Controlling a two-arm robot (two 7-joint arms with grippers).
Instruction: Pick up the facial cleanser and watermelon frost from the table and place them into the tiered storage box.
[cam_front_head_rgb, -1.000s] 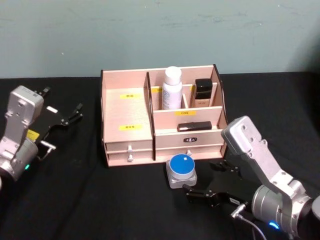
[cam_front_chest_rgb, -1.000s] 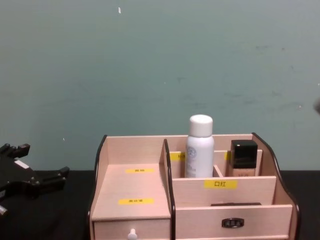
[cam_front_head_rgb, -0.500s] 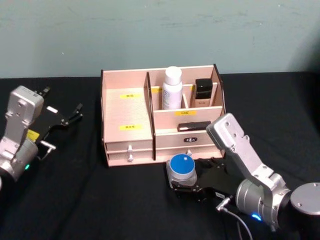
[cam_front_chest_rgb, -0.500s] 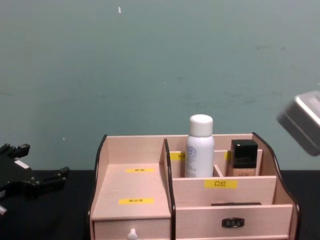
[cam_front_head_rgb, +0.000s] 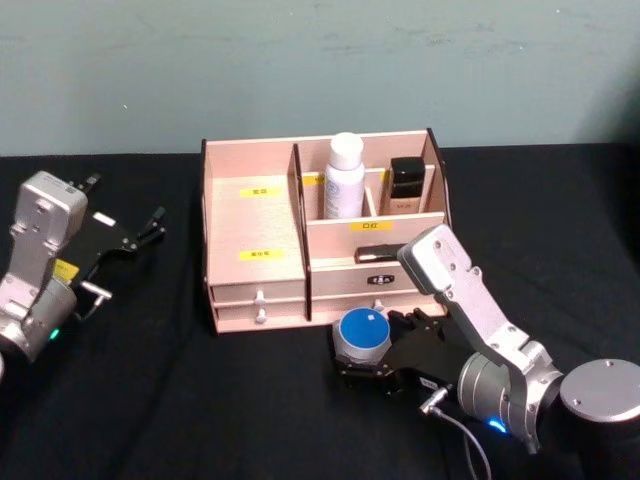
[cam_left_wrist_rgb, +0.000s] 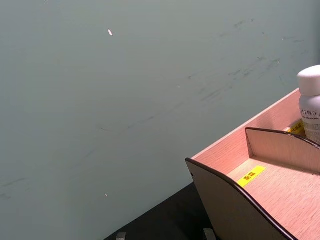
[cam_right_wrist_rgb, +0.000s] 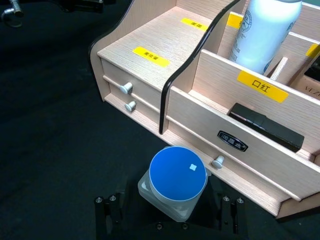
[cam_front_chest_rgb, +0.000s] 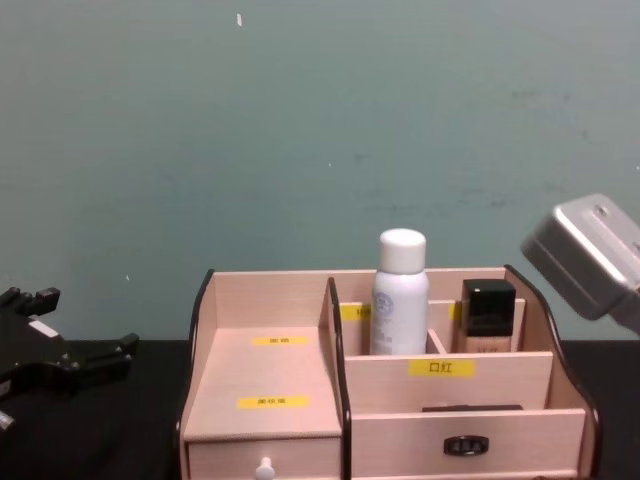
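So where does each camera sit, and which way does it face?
Head: high, looking down on the tiered storage box and both arms; right gripper straddles the blue-lidded jar.
Chest: lower, facing the box's front; left gripper at the view's left edge, right arm upper right.
Left wrist: beside the box's left end, facing its curved side and the wall.
Right wrist: above the jar, facing the drawers; open fingers flank the jar.
Head and right wrist share the jar.

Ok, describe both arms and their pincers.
The left arm: boxy silver housing, yellow sticker, green light, black left pincer. The right arm: boxy silver housing, round silver joints, thin grey cable, blue light, black right pincer.
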